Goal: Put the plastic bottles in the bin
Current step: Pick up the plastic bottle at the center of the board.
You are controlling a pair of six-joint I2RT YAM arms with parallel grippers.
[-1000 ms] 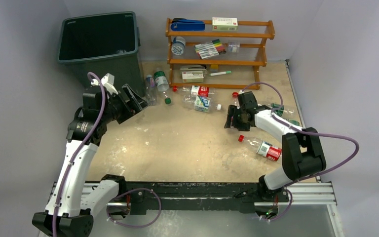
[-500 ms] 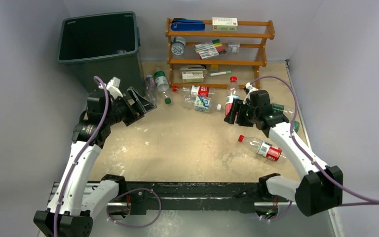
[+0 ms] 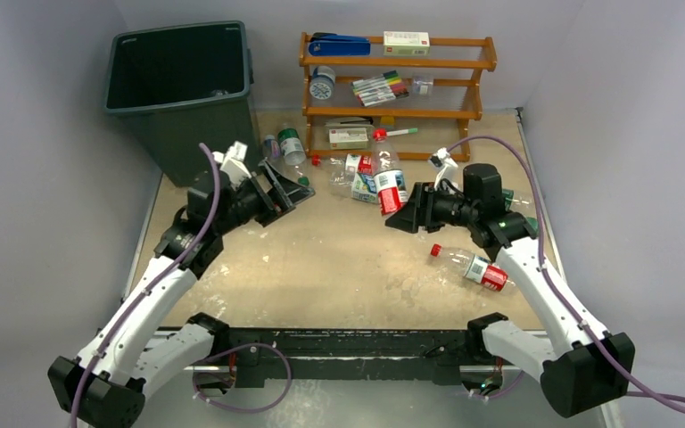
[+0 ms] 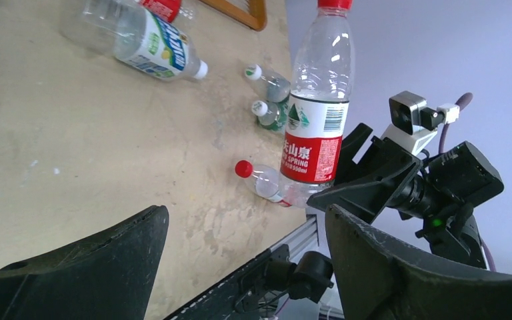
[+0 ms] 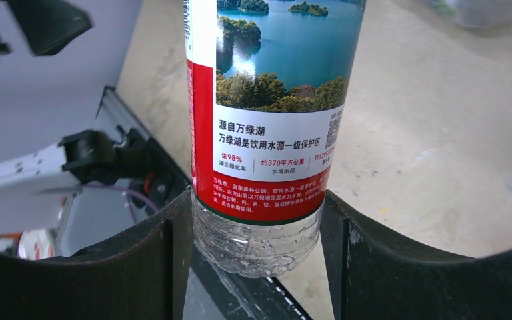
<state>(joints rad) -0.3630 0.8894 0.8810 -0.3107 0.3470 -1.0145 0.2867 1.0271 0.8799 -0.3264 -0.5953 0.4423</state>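
Red-labelled bottle (image 3: 391, 183) is pinched near its base by the right hand (image 3: 400, 213), above the surface (image 3: 339, 259). The left hand (image 3: 287, 196) is held spread.

Fixed above and behind the two arms, the top external camera looks down and forward over the whole table (image 3: 339, 267). The arm bases sit at the bottom of its frame, and the bin (image 3: 178, 71) and orange rack (image 3: 392, 62) at the far end. The left wrist camera sits high over the tabletop, facing out between its own wide-set fingers (image 4: 80, 267) toward the right arm and the red-labelled bottle (image 4: 317, 113) upright in the right gripper (image 3: 403, 212). The right wrist camera, much nearer, has that bottle filling its frame between its fingers (image 5: 120, 267) and faces the table's near edge. All three views share the bottle.
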